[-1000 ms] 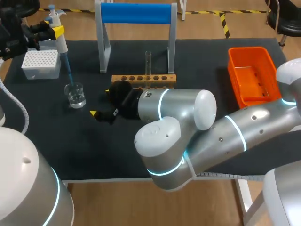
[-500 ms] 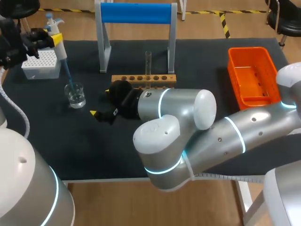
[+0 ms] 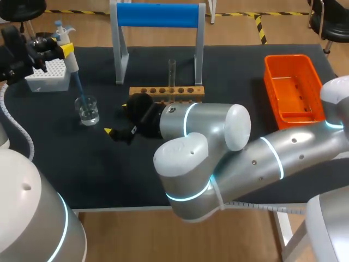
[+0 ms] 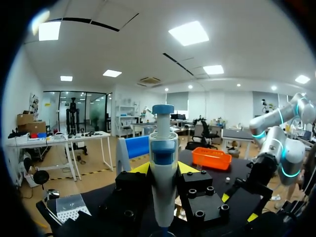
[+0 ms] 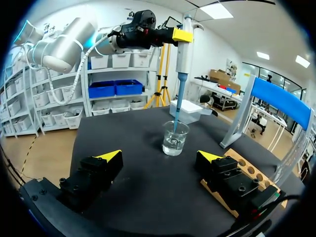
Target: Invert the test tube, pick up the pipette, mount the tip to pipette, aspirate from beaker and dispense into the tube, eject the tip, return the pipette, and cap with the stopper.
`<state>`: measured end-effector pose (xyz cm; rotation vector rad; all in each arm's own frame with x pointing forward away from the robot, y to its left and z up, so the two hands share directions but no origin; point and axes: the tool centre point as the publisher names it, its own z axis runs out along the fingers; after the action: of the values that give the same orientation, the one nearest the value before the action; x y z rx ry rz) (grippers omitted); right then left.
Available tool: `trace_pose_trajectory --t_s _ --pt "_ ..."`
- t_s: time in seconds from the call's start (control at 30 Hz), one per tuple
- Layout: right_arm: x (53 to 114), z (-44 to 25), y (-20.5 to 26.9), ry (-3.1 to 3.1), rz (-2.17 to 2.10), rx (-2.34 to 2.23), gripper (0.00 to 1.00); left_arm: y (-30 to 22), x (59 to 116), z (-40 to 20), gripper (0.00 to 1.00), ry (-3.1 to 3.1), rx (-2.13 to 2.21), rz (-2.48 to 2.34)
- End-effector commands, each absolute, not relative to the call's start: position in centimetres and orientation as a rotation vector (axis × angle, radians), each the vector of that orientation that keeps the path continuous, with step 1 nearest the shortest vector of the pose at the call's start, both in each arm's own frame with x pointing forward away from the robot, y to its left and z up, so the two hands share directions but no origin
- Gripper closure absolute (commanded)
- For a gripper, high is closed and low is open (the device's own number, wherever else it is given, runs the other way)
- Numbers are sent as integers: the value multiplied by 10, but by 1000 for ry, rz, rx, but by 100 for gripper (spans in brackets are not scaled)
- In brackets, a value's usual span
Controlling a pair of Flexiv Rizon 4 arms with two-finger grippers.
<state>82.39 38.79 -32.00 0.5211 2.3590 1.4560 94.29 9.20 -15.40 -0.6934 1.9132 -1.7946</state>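
Observation:
My left gripper (image 3: 54, 49) is shut on the white pipette (image 3: 70, 54), which has a blue top and stands upright between its fingers (image 4: 163, 168). The pipette's blue tip (image 3: 80, 90) dips into the glass beaker (image 3: 87, 109), which holds clear liquid. A test tube (image 3: 172, 73) stands upright in the wooden rack (image 3: 166, 93). My right gripper (image 3: 116, 118) is open and low over the mat, between beaker and rack. In the right wrist view the beaker (image 5: 175, 138) is just ahead of the open fingers (image 5: 160, 155), with the pipette (image 5: 185, 44) above it.
A white tip box (image 3: 48, 73) sits at the far left behind the beaker. A blue-topped stand (image 3: 158, 16) rises behind the rack. An orange bin (image 3: 294, 87) is at the right. My right arm's big joints (image 3: 202, 147) cover the table's middle.
The left gripper with the pipette has sunk a little lower over the beaker. The right gripper has not moved.

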Motion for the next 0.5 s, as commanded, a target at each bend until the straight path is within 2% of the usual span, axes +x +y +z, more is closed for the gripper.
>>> trace_pose_trajectory --t_s 0.03,0.5 --pt "824 -318 387 2366 1450 522 0 91 946 -158 100 1913 -693 -1793" --pt "824 -318 387 2366 1450 522 0 94 951 -172 100 1900 -695 -1793"
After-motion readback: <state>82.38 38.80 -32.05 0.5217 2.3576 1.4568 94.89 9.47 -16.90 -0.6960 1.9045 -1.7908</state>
